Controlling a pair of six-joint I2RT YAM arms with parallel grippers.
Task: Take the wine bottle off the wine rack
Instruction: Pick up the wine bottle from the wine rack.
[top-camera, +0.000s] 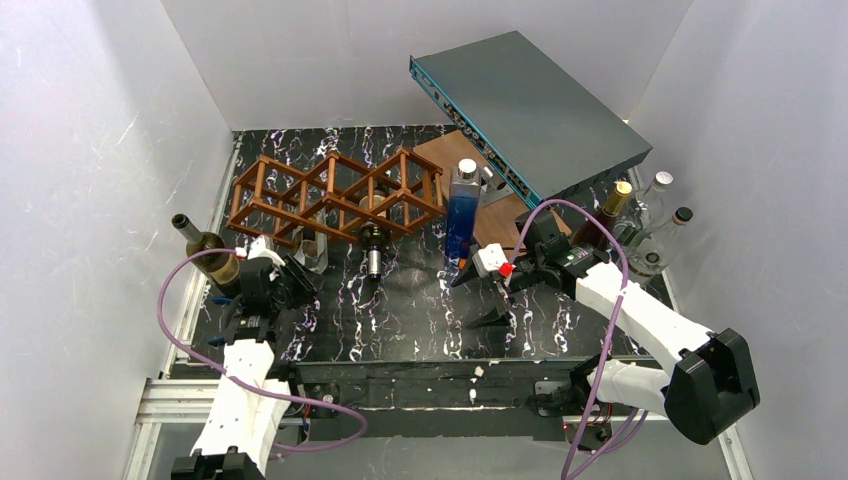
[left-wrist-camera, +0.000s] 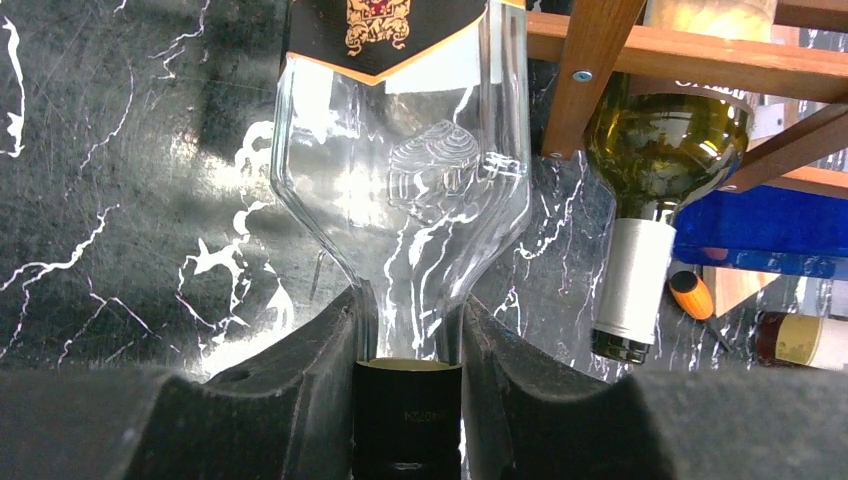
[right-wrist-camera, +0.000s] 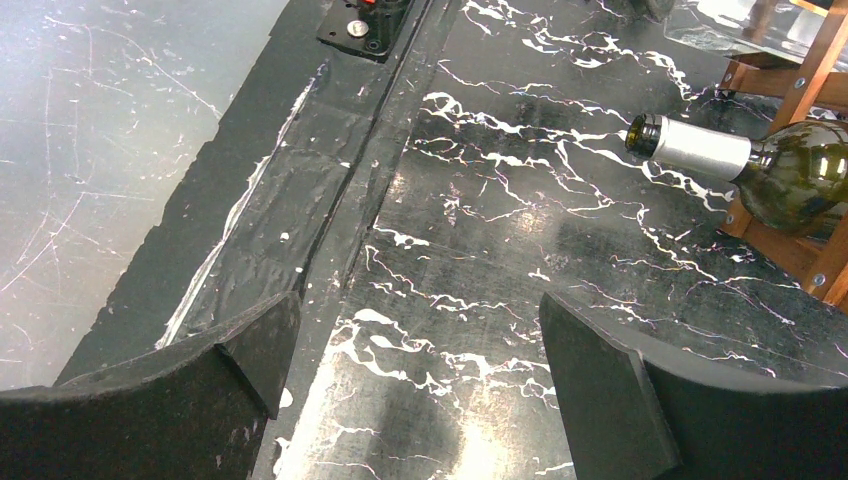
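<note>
Wine bottle (left-wrist-camera: 400, 180): clear glass, lying neck-first toward the near edge of the desk (right-wrist-camera: 520, 200), in front of the left end of the wine rack (left-wrist-camera: 640, 55). I cannot tell whether its base is inside a cell.
Wine rack: sits toward the far-left corner of the desk, open diamond cells of reddish wood.
Left gripper (left-wrist-camera: 408, 340): clamped narrow on the wine bottle's neck, just above the black cap (left-wrist-camera: 405, 410).
Right gripper (right-wrist-camera: 420, 380): spread wide and holding nothing, hanging over bare desk near the middle.
Handling: glass is rigid, smooth and breakable, and the bottle looks empty, so probably light. The neck is the natural place to hold it, where the shoulder flare should stop the pads sliding. A straight pull along the bottle's axis looks safest, since any twist could knock glass against the wooden bars.
Neighbour: a green bottle (left-wrist-camera: 665, 150) with a white neck sleeve rests in the next cell, just beside the wine bottle.
Writing: the black label (left-wrist-camera: 380, 30) carries a gold crest. Embossed letters on the cap and white lettering on the green bottle are too small to read.
</note>
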